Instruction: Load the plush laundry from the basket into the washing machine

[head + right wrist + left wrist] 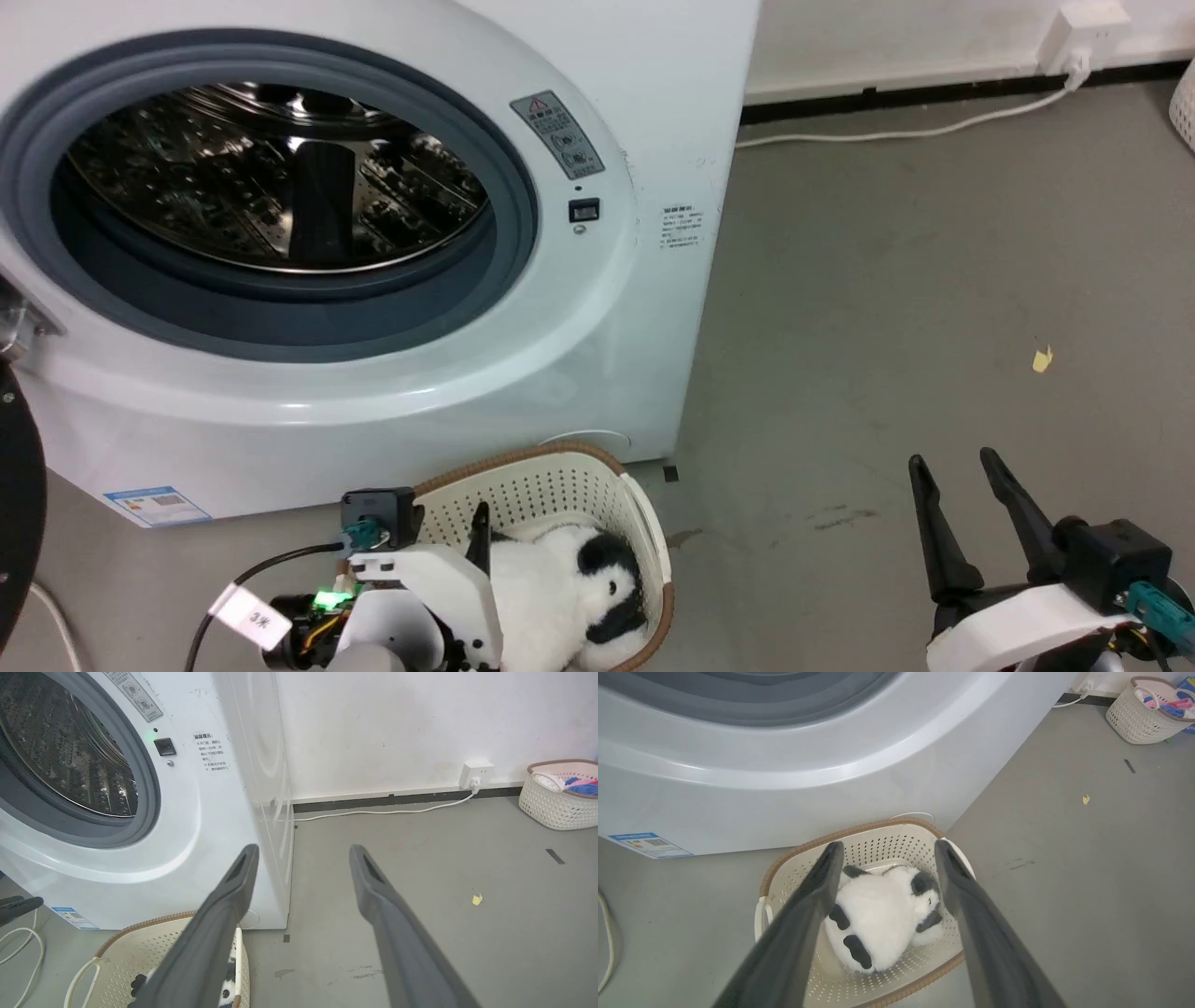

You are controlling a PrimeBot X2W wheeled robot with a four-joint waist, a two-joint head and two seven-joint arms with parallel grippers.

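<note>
The washing machine (597, 308) stands at the far left on the grey floor (887, 280), its porthole uncovered, so that the grey gasket (280, 322) and the shiny perforated drum (271, 177) show. The basket (551, 490) sits on the floor just in front of the machine's lower right corner, on the near side. The plush panda (551, 588) lies inside it on the bottom, white belly up, with its black-eared head towards the right wall of the basket. The left gripper (888, 843) hangs over the basket with its jaws spread wide and nothing held. In the left wrist view one finger frames the panda on each side, and in the head view one dark finger dips inside the rim just left of the toy; whether it touches the plush cannot be told. The right gripper (951, 457) is at the near right over bare floor, well apart from the basket, its jaws also wide and empty. A white cable (896, 133) runs along the far wall to a socket (1083, 33). A yellow scrap (1042, 359) lies on the floor, and a second basket (556, 802) with coloured clothes stands at the far right.
</note>
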